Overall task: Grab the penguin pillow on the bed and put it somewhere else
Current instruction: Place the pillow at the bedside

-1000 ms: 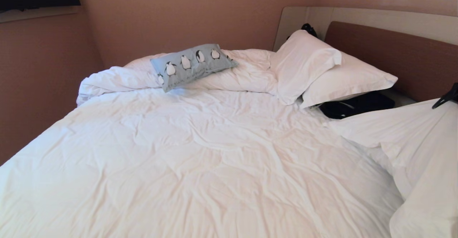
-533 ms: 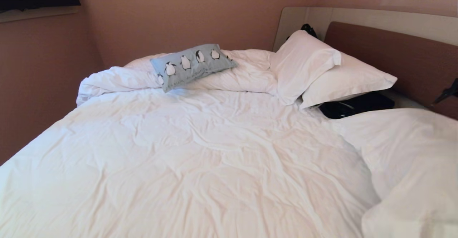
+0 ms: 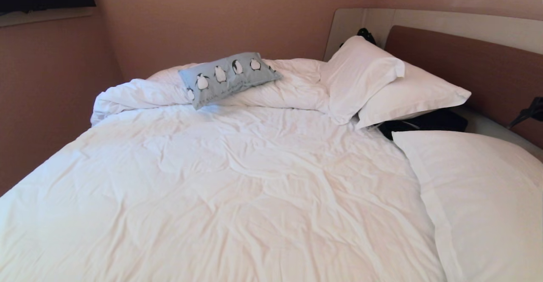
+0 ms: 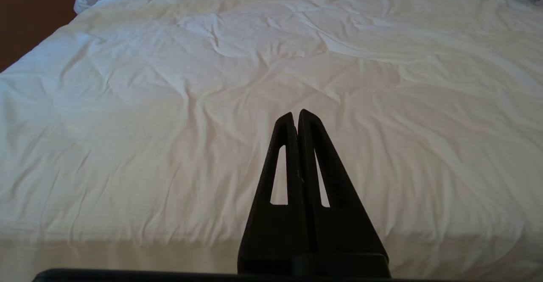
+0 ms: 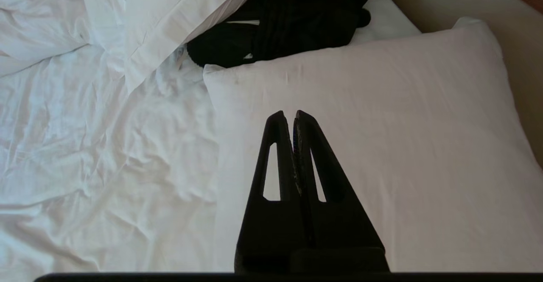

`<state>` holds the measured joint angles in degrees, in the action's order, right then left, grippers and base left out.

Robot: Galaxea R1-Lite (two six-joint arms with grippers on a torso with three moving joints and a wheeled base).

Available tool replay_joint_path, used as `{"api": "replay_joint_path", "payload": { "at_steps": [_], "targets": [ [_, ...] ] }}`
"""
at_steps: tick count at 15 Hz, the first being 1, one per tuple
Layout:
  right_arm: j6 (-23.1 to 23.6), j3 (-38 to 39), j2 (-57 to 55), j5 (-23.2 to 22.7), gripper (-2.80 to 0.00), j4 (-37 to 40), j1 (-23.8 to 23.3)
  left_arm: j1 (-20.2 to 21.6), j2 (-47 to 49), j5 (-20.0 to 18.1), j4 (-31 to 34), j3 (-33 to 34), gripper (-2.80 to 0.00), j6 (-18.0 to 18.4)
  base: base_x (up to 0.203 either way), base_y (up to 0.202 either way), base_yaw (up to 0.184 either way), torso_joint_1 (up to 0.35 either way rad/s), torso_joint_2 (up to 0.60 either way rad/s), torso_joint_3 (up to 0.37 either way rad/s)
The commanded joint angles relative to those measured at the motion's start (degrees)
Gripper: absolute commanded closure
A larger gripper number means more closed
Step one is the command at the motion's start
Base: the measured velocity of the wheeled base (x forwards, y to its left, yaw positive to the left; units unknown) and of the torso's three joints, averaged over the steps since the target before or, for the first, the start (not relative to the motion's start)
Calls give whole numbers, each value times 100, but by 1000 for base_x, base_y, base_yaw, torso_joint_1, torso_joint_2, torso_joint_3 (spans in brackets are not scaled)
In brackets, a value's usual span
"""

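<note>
The right end effector point(image 5: 293, 114) hangs above a large white pillow point(image 5: 365, 146) at the right side of the bed point(image 3: 237, 188), its fingers pressed together and holding nothing; in the head view a dark part at the right edge, near the headboard point(image 3: 466, 65), is probably this arm, though I cannot be sure; the left end effector point(image 4: 295, 113) is likewise closed and empty, poised over the bare duvet point(image 4: 212, 104) near the foot of the bed; just past the large pillow lies a black bundle point(image 5: 288, 23), partly tucked under two stacked white pillows point(image 3: 382, 82); the penguin pillow point(image 3: 229, 77) rests well apart from both arms, on the bunched duvet ridge at the far left of the bed near the wall, and has not been taken up. The risks, as I judge them: the reach across the bed is long, so the arm may fall short or drag the duvet; closed fingers must open before contact, or they will merely push the cushion; a pinch could gather duvet folds together with the soft pillow; the white pillows could be mistaken for the target.
</note>
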<state>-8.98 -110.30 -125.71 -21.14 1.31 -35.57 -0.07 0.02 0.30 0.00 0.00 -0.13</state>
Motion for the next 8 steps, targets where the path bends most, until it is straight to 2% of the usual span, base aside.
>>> {"api": "replay_joint_path", "payload": {
  "at_steps": [1,3,5,8],
  "targets": [
    [-4,52,117,34,0,54,-15,-1,-2,5,0,0,0,5,0,0,0,0,0,0],
    [25,113,253,277,0,208,-66,-1,-2,5,0,9,0,5,0,0,0,0,0,0],
    [160,345,439,954,0,141,-101,-1,-2,5,0,0,0,5,0,0,0,0,0,0],
    [440,1334,929,1436,0,-379,-129,-1,-2,5,0,2,0,2,0,0,0,0,0,0]
  ]
}}
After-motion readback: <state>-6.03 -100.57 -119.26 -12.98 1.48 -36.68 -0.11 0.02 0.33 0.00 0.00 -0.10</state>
